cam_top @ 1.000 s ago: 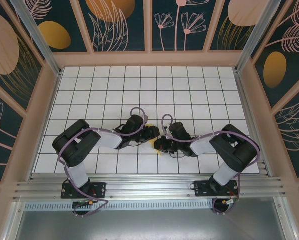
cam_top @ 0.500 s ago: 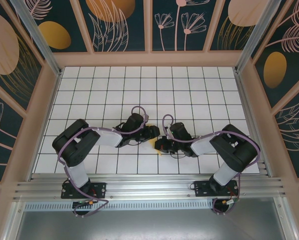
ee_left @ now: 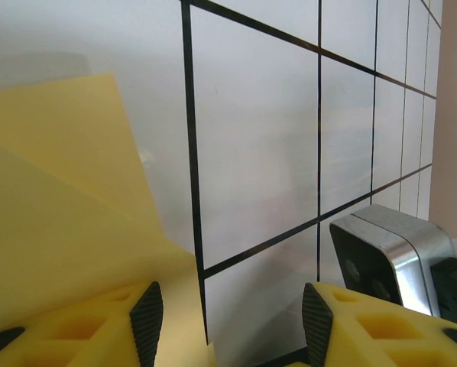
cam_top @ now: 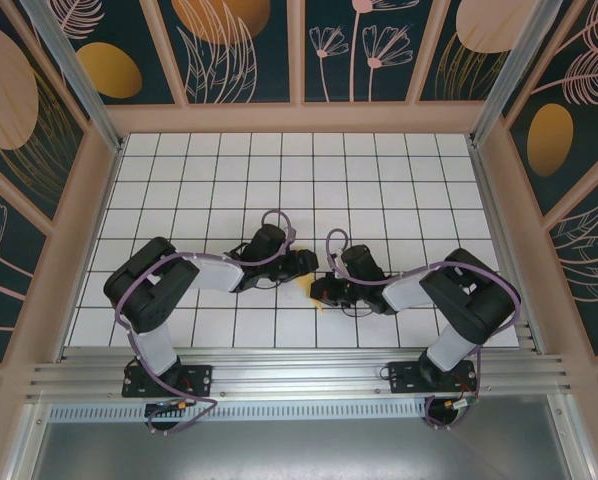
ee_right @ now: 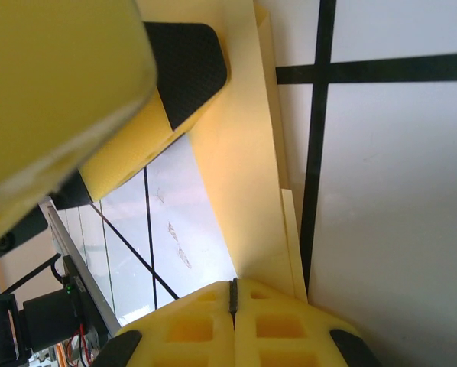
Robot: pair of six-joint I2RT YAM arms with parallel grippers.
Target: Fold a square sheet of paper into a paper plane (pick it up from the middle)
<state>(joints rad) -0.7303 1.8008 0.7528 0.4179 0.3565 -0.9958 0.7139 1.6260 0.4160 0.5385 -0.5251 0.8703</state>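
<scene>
Pale-yellow and creased, the sheet of paper (cam_top: 307, 291) lies on the white grid table (cam_top: 379, 170) near the middle, a little toward the near edge, tucked between the two arms' tips. From above, small yellow corners peek out beside the black wrists.

The left gripper (cam_top: 305, 265) reaches in from the left and sits just on the far side of the paper. In its wrist view, the left gripper (ee_left: 232, 329) has its yellow fingers standing at a middling width, with bare tile and a black grid line between the dark pads. The paper (ee_left: 60, 214) spreads to the left in overlapping folded layers, and its edge runs down beside the left-hand finger (ee_left: 76, 336). Nothing is clamped there. A silver box with dark round openings (ee_left: 389, 256) sits close on the right.

The right gripper (cam_top: 321, 291) comes in from the right, touching the paper's right side. In its own view, the right gripper (ee_right: 232, 294) has its jaws pressed together, leaving only a thin seam. A narrow folded strip of the paper (ee_right: 236, 153) (several stacked edges show along its right side) runs straight down to those closed tips. I cannot tell whether the strip is pinched between them or just pressed beneath. The left gripper's finger (ee_right: 98, 115) hovers just left of that strip.
</scene>
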